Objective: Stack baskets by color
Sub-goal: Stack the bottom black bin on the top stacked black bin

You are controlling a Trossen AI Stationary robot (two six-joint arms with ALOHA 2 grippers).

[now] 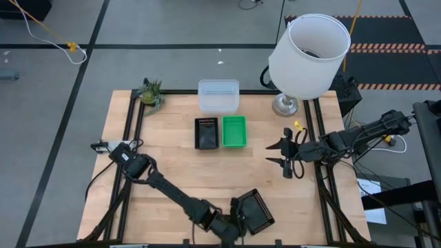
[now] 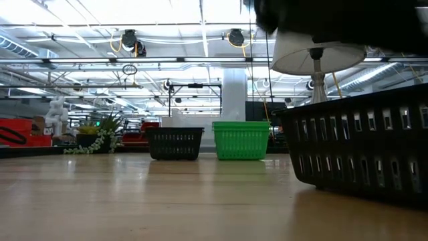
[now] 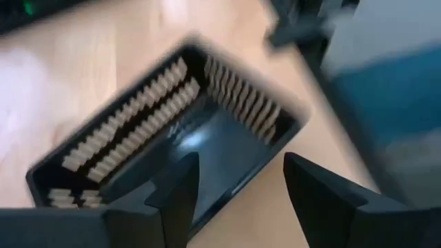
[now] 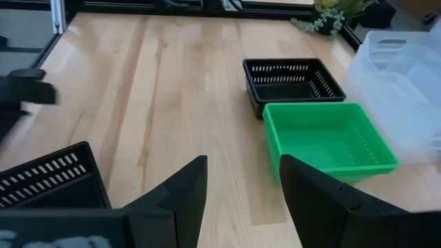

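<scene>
A black slotted basket [image 1: 256, 210] sits near the table's front edge, big at the right of the low view [image 2: 361, 150]. My left gripper [image 1: 241, 209] is open at it from the left. One finger [image 3: 180, 189] is over the basket's inside and the other [image 3: 318, 196] is outside its near wall. Mid-table stand another black basket [image 1: 207, 133] and a green basket [image 1: 234, 131], side by side, with a clear basket [image 1: 218, 95] behind them. My right gripper [image 1: 284, 155] hangs open right of them, above the table. My left gripper's open fingers stand astride the near black basket's wall [image 3: 265, 155], slanting down from the table's left. I cannot tell whether either finger touches the wall. The basket rests on the table.
A big white lamp [image 1: 306, 55] stands at the back right corner and a small green plant figure [image 1: 151, 93] at the back left. Bare wood lies between the near basket and the group in the middle [image 1: 207, 172].
</scene>
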